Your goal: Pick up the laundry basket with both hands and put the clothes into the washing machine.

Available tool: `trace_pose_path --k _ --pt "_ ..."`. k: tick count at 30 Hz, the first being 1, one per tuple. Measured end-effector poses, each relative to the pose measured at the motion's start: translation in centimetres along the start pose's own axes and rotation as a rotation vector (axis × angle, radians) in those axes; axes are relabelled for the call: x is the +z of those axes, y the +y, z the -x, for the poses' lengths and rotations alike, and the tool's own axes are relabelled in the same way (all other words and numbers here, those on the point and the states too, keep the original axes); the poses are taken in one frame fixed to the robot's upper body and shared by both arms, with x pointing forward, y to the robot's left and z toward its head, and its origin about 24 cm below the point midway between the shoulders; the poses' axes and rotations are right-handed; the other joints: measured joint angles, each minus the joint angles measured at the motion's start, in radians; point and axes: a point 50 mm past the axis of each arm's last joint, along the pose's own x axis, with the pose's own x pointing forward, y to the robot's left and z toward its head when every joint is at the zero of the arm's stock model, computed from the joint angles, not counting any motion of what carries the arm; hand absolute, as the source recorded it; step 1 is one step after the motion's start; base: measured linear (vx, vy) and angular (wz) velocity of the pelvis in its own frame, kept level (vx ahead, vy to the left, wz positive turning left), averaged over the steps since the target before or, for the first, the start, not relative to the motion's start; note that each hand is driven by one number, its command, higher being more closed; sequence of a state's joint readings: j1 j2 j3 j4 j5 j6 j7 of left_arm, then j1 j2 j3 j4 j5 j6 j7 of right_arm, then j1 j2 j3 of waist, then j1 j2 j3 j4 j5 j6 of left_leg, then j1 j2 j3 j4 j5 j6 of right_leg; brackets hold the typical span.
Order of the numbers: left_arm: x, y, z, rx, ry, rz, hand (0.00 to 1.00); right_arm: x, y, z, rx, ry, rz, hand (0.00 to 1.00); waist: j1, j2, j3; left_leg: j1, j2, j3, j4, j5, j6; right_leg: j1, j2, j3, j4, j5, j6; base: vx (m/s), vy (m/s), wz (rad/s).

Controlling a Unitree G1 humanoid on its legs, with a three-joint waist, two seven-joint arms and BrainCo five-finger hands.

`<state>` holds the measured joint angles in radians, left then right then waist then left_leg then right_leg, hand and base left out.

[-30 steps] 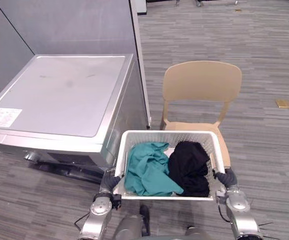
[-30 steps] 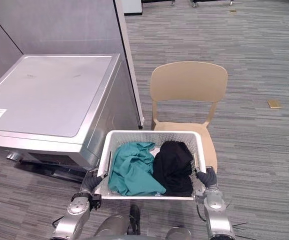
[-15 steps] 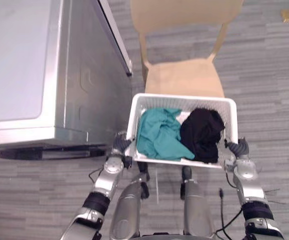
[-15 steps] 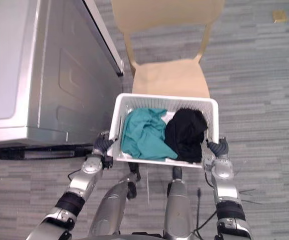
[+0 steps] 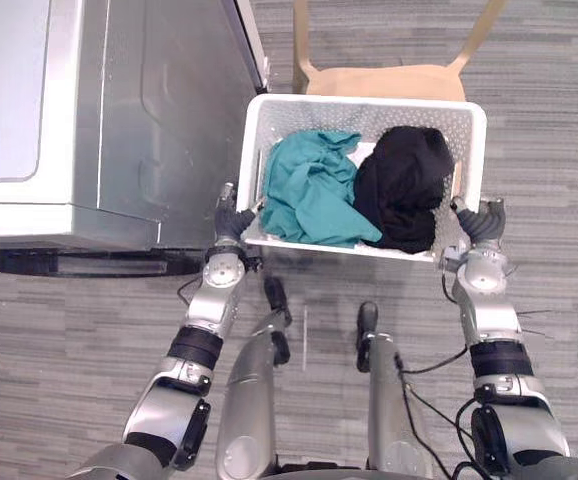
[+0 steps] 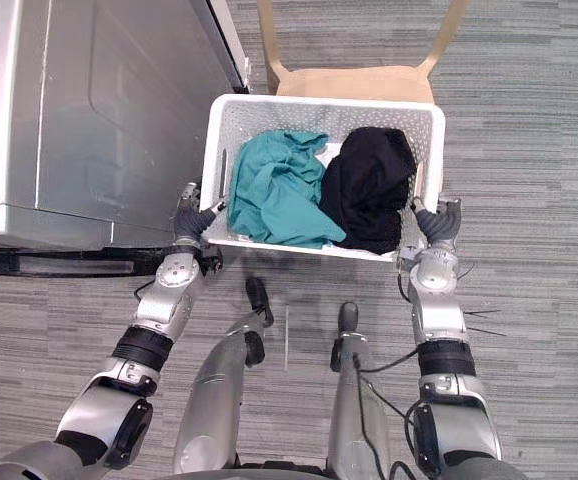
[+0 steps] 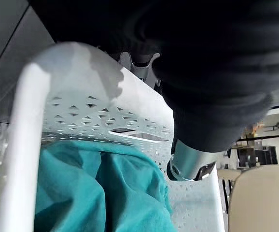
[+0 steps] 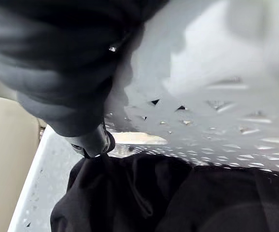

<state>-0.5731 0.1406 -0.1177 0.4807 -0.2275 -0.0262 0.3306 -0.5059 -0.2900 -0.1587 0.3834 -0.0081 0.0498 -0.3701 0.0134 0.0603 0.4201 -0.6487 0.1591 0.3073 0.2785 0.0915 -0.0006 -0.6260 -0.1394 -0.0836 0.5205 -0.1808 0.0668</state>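
The white perforated laundry basket (image 5: 361,101) is being set down on the chair in front of me. It holds a teal garment (image 5: 309,190) on its left and a black garment (image 5: 401,185) on its right. My left hand (image 5: 231,220) is opening at the basket's left side near the front corner. Its thumb (image 7: 190,162) is hooked over the rim and reaches inside, next to the teal cloth (image 7: 96,188). On the opposite side my right hand (image 5: 479,222) is opening around the rim, with its thumb (image 8: 93,140) inside by the black cloth (image 8: 178,193). The silver washing machine (image 5: 119,120) stands at the left with its top shut.
A beige chair (image 5: 384,82) stands straight ahead, its seat showing beyond the basket's far rim. The washing machine's side wall (image 5: 184,110) is close to the basket's left edge. Grey striped carpet (image 5: 559,150) lies to the right.
The view has tilted down and the whole picture has shifted. The basket is being released by both hands, now on the chair seat and beside the machine's wall.
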Motion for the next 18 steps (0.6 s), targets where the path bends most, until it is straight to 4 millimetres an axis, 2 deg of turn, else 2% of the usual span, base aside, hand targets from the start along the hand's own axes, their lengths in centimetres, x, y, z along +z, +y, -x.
trace_pose_path --k 5,6,8,10,12,16,18 --pt "0.2 0.0 -0.1 -0.001 -0.001 0.044 0.0 0.4 -0.1 0.0 -0.005 -0.018 -0.001 0.0 -0.002 -0.005 0.003 0.004 0.001 -0.004 0.002 0.0 0.0 0.011 -0.001 -0.004 -0.004 0.0 0.0 0.07 -0.027 0.02" --pt "0.3 -0.3 0.0 -0.007 -0.005 0.06 0.0 0.6 0.3 0.2 0.013 -0.029 -0.007 0.0 0.0 -0.006 0.003 0.007 0.001 -0.004 0.0 0.0 0.0 0.014 -0.001 -0.004 -0.005 0.0 0.0 0.05 -0.023 0.03" --pt "0.6 -0.8 0.1 -0.017 -0.018 0.083 0.0 2.0 0.5 0.4 0.017 -0.085 -0.038 0.0 0.0 -0.006 0.004 0.01 0.001 -0.003 -0.002 -0.001 0.0 0.021 0.0 -0.005 -0.015 0.0 0.0 0.02 -0.012 0.0" --pt "0.8 -0.6 0.2 -0.015 -0.032 0.087 0.0 2.5 -0.1 0.6 0.004 -0.125 -0.049 0.0 -0.001 -0.015 0.009 0.028 0.0 0.0 -0.007 -0.004 0.001 0.039 -0.001 -0.004 -0.02 0.0 0.0 0.0 0.0 0.0" --pt "0.8 0.5 1.2 -0.003 -0.06 0.082 0.0 2.4 -1.5 1.5 -0.029 -0.158 -0.057 0.0 0.001 -0.027 0.011 0.059 -0.002 0.002 -0.024 -0.009 0.0 0.07 -0.001 -0.01 -0.034 -0.001 -0.001 0.01 -0.01 0.02" --pt "0.4 3.5 3.5 0.05 -0.114 0.01 0.0 1.4 -4.7 3.0 -0.098 -0.161 -0.021 0.0 0.005 -0.029 0.011 0.079 -0.003 -0.005 -0.026 -0.011 0.0 0.098 -0.002 -0.03 -0.036 -0.008 -0.011 0.04 -0.03 0.08" --pt "-0.2 5.0 5.3 0.059 -0.129 -0.08 0.0 1.3 -6.4 4.1 -0.115 -0.183 0.016 0.0 0.007 -0.029 0.01 0.094 -0.003 -0.009 -0.026 -0.011 0.0 0.118 -0.003 -0.039 -0.035 -0.014 -0.012 0.04 -0.037 0.08"
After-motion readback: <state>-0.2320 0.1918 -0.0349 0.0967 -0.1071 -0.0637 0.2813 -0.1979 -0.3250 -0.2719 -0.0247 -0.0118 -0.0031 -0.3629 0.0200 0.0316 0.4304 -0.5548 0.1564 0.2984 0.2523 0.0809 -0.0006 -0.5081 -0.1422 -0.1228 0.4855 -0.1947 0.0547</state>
